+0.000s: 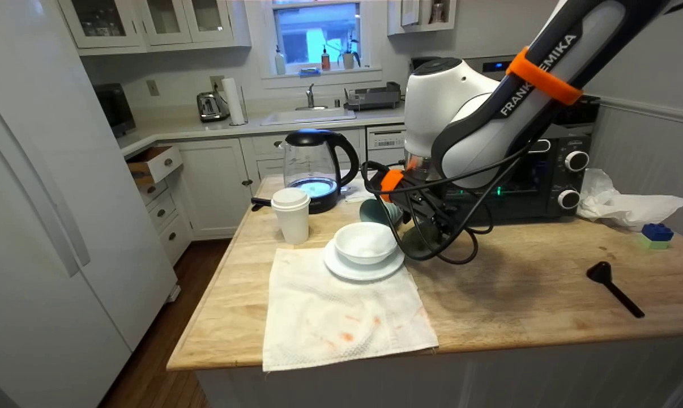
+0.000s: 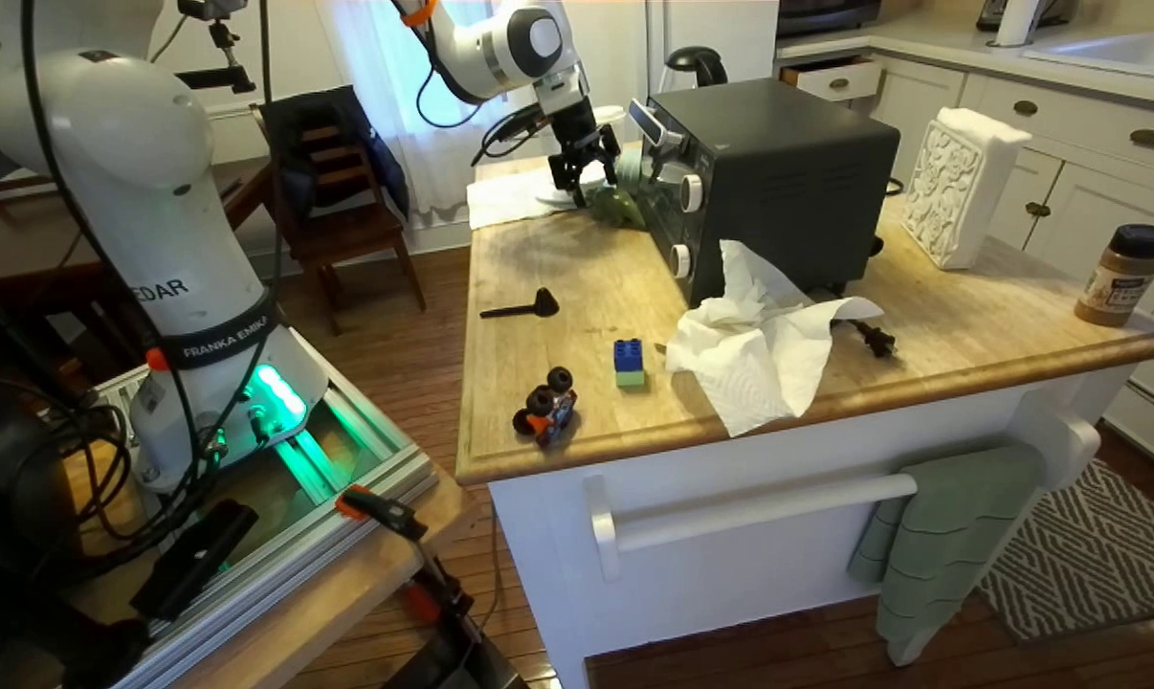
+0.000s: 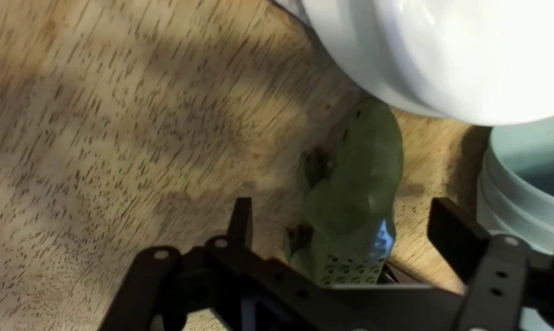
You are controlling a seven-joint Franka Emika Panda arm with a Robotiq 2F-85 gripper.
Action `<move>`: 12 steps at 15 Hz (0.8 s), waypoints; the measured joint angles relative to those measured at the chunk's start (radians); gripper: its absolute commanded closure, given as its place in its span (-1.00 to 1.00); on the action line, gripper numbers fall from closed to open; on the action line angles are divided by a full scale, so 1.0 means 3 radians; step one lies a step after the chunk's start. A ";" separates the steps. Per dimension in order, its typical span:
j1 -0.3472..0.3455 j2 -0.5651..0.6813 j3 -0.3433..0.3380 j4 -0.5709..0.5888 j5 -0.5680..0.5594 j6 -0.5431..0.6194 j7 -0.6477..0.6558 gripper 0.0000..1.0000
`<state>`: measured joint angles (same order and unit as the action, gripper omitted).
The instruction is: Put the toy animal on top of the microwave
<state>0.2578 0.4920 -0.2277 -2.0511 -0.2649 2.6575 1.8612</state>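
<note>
Inward from the corner of the wooden table [image 1: 517, 300] nearest the towel [image 1: 347, 317] lies a green toy animal [image 3: 355, 193]. The gripper [image 3: 342, 216] has its fingers apart, one either side of it. The toy animal is probably light and rubbery, perhaps slippery; a gentle pinch across its middle should suit. Only the wrist view shows its dotted patch; in an exterior view the microwave [image 2: 787, 182] shows its flat top.

Arm [image 1: 489, 136]: bent, sloping down toward the toy animal [image 2: 618, 207] in both exterior views | wrist [image 2: 563, 88]: above the toy animal, pointing down | gripper [image 3: 343, 218]: jaws spread apart, fingers [image 3: 243, 220] on either side of the toy animal | tips: how low beside it, hard to judge
</note>
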 measured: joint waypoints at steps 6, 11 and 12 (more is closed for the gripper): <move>0.0049 0.0145 -0.0119 0.0091 -0.0016 0.0000 0.0062 0.50; 0.0057 0.0062 -0.0136 0.0088 -0.0022 -0.0253 -0.0029 0.50; 0.0056 -0.0002 -0.0134 0.0078 -0.0022 -0.0381 -0.0083 0.50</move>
<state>0.2747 0.4914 -0.2680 -2.0278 -0.2717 2.5431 1.8363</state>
